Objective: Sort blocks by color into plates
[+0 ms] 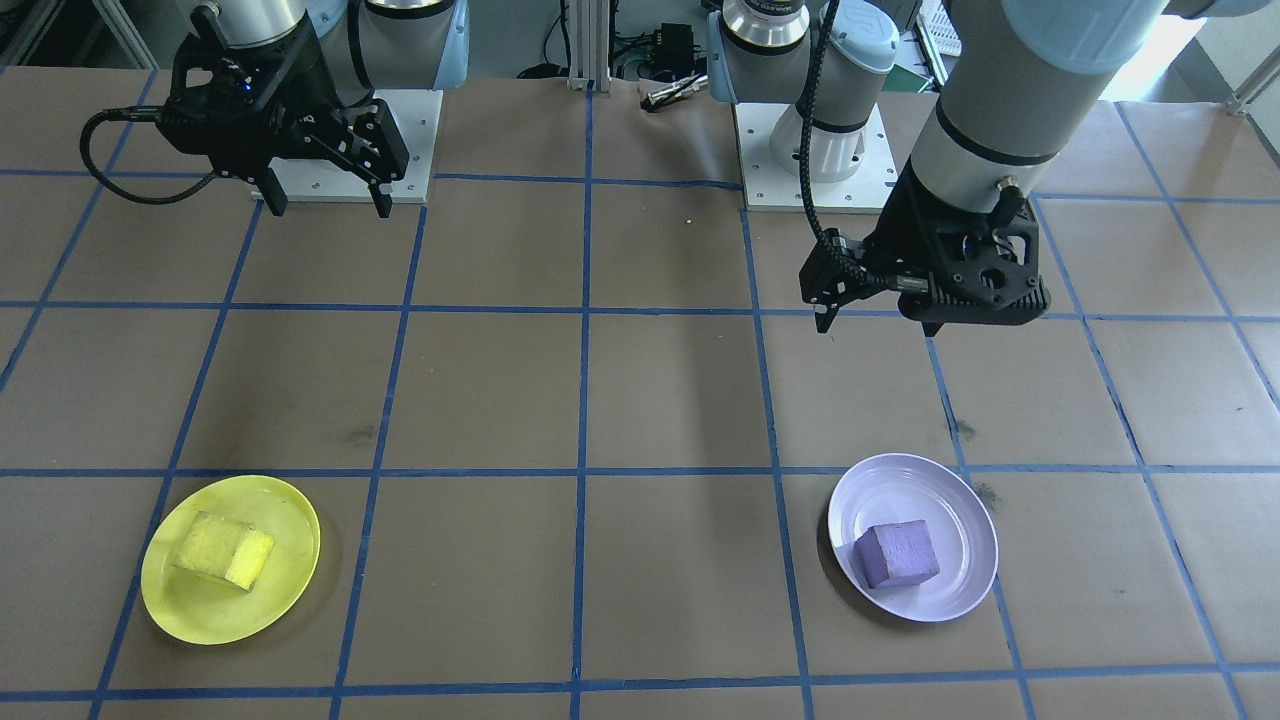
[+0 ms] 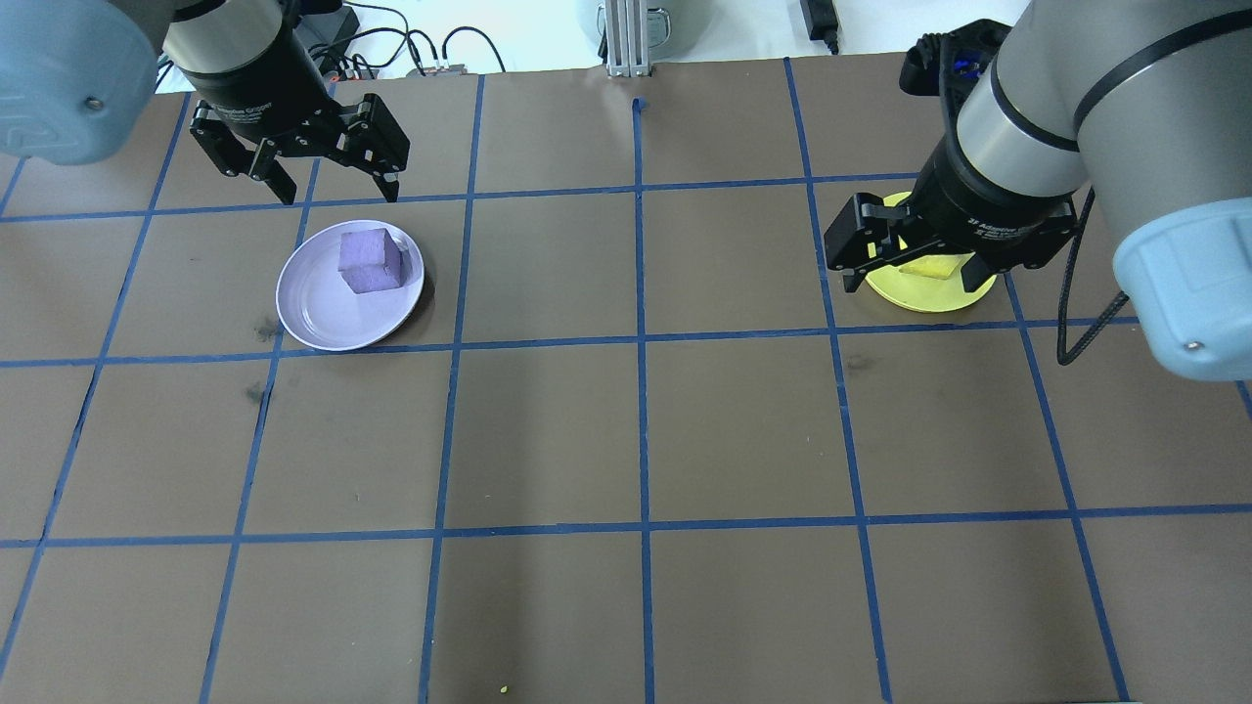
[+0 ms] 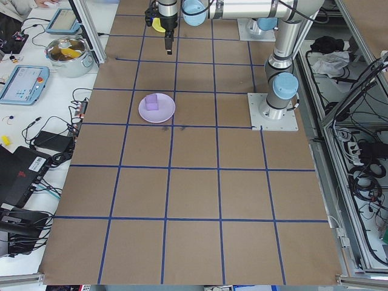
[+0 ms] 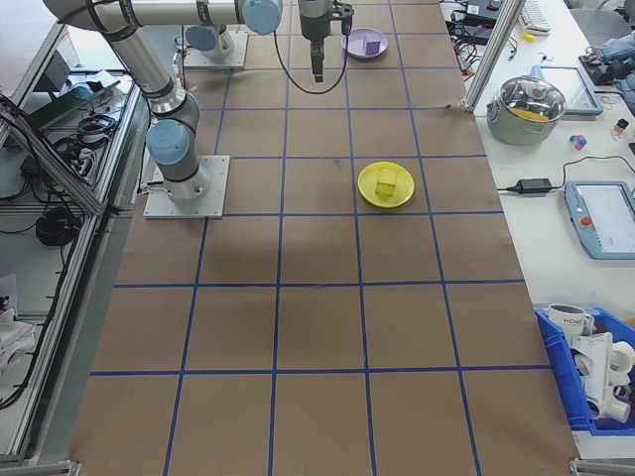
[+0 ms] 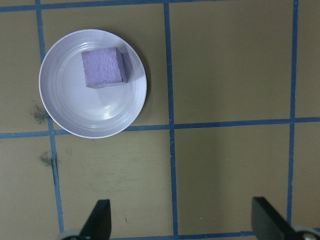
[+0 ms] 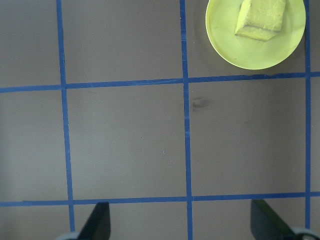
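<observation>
The light purple block (image 2: pixel 370 261) lies in the lavender plate (image 2: pixel 323 313). In the front view it is the purple block (image 1: pixel 895 553) on the plate (image 1: pixel 950 500). My left gripper (image 2: pixel 337 191) hangs open and empty above the table, just beyond that plate. Its wrist view looks down on the block (image 5: pixel 103 67) and plate (image 5: pixel 75 115) between spread fingers (image 5: pixel 100 222). The yellow block (image 1: pixel 224 550) rests in the yellow plate (image 1: pixel 200 610). My right gripper (image 2: pixel 910 274) hovers open on my side of that plate (image 2: pixel 929 298), hiding part of it. The right wrist view shows the block (image 6: pixel 260 17) and plate (image 6: pixel 225 40).
Brown paper with a blue tape grid covers the table (image 2: pixel 636 430). Two arm base plates (image 1: pixel 350 150) (image 1: pixel 810 160) sit at the robot's edge. Off the table on a side bench stand a lidded pot (image 4: pixel 531 99), tablets and a blue bin (image 4: pixel 595 377).
</observation>
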### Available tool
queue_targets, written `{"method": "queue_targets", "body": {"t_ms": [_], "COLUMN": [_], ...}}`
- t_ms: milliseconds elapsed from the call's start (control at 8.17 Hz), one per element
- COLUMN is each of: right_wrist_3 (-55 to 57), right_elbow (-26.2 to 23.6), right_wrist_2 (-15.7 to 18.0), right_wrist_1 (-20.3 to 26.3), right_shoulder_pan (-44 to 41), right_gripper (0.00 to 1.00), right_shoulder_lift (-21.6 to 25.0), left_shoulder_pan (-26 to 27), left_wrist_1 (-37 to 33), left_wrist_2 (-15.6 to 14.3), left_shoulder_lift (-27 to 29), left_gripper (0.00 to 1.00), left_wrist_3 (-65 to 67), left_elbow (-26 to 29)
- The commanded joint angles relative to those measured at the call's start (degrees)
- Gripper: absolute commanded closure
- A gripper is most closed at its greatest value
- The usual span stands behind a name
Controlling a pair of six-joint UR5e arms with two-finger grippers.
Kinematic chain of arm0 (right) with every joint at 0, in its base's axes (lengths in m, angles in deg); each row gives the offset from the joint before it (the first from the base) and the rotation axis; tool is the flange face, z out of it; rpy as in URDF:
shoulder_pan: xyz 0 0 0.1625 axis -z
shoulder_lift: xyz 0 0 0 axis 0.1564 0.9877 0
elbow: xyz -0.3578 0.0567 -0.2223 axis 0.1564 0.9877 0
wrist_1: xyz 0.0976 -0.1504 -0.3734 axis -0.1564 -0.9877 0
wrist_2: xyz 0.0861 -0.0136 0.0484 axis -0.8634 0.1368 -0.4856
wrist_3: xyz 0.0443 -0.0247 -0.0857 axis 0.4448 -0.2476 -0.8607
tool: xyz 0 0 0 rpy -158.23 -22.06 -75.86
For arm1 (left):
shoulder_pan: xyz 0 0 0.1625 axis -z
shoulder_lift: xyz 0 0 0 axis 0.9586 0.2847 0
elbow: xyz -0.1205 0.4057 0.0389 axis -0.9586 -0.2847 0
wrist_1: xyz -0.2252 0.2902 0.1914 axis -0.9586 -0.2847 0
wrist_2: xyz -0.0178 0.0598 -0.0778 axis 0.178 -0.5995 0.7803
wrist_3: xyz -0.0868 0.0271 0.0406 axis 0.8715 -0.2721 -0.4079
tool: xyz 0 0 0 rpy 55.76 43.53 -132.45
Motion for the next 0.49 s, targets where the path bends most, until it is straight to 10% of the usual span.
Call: {"method": "queue_targets", "body": {"t_ms": [0, 367], "right_wrist_3": [0.00, 0.00], "right_elbow": [0.00, 0.00], "right_wrist_2": [-0.09, -0.09], "right_wrist_1": [0.00, 0.00], "right_shoulder_pan": [0.00, 0.00], "right_gripper": [0.00, 0.00], "right_shoulder_lift": [-0.03, -0.03], "left_shoulder_pan": [0.12, 0.03], "left_wrist_1": [-0.38, -0.55], "left_wrist_2": [-0.19, -0.54], "left_shoulder_lift": [-2.01, -2.98], "left_gripper": [0.00, 0.00], "left_wrist_3": [-0.30, -0.39], "left_elbow": [-0.01, -0.09]}}
